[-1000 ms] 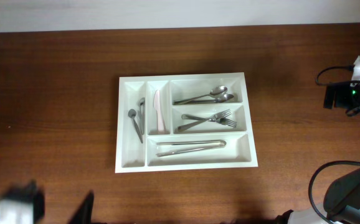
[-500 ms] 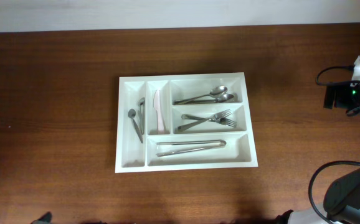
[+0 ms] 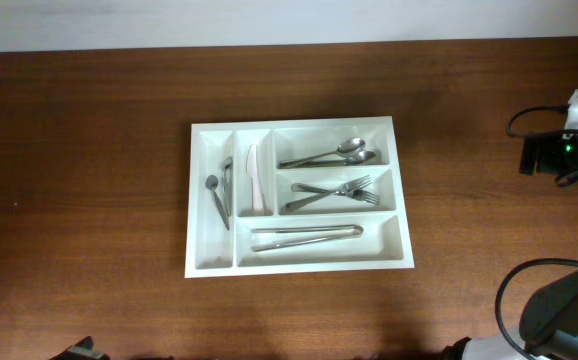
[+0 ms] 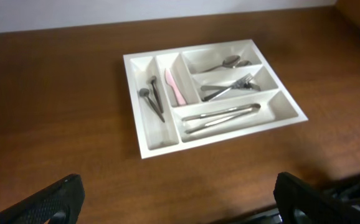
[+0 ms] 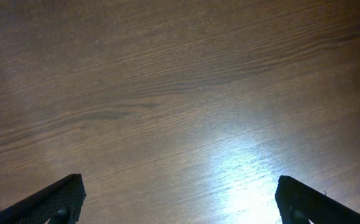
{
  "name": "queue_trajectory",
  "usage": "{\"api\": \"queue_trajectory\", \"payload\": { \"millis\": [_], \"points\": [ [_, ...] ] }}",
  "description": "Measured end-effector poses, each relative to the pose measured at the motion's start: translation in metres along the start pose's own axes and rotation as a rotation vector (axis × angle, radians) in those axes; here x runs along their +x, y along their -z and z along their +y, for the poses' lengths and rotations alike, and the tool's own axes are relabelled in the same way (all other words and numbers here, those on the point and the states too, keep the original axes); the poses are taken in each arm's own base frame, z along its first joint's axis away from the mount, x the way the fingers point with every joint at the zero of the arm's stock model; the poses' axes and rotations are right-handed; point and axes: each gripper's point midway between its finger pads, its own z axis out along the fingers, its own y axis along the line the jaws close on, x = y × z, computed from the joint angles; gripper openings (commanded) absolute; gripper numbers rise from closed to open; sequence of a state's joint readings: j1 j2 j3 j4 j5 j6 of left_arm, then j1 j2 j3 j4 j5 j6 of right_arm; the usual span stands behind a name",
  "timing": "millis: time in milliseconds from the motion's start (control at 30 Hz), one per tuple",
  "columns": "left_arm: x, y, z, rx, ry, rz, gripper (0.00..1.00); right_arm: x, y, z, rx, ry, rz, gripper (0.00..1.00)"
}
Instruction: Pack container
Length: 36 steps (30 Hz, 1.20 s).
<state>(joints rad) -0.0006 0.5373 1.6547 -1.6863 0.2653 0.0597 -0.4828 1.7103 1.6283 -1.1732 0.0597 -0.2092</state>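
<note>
At the near edge, the left gripper point(image 4: 177, 198) hangs above the wooden table point(image 3: 89, 200) with its two black fingers point(image 4: 49, 202) spread wide and nothing between them. The right gripper point(image 5: 179, 190) is also wide open and empty, and its camera sees only bare wood with a bright glare. Ahead of the left gripper and to the left of the right one, in the middle of the table, the container point(image 3: 299, 266) lies flat and clear of either gripper. Its nearest wide compartment holds a pair of metal tongs point(image 3: 306, 236) lying left to right. Behind that, the middle wide compartment holds crossed forks point(image 3: 334, 192), and the farthest wide one holds two spoons point(image 3: 329, 155). On the container's left side run the two narrow compartments: the outer one holds two small spoons point(image 3: 219, 190), the inner one a pale knife point(image 3: 256, 180). Off to the right, the black device point(image 3: 549, 155) with a green light is the right gripper. A light wall point(image 3: 269, 20) borders the table's far edge.
</note>
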Motion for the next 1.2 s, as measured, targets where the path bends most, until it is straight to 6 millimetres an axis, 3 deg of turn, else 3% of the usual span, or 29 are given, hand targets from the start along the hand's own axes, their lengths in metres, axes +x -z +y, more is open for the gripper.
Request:
{"api": "queue_trajectory", "payload": {
  "millis": [567,700,967,1100,1200],
  "points": [
    [-0.035,-0.02,-0.005,0.056,-0.191,-0.122,0.99,0.0,0.0,0.0,0.0,0.0,0.0,0.99],
    [-0.045,-0.037,0.0,0.055,-0.23,-0.146,0.99,0.0,0.0,0.0,0.0,0.0,0.0,0.99],
    [-0.061,-0.096,0.016,0.042,-0.279,-0.231,0.99,0.0,0.0,0.0,0.0,0.0,0.0,0.99],
    [-0.058,-0.117,0.022,0.023,-0.313,-0.339,0.99,0.0,0.0,0.0,0.0,0.0,0.0,0.99],
    [-0.042,-0.131,0.025,0.011,-0.333,-0.399,0.99,0.0,0.0,0.0,0.0,-0.001,0.0,0.99]
  ]
}}
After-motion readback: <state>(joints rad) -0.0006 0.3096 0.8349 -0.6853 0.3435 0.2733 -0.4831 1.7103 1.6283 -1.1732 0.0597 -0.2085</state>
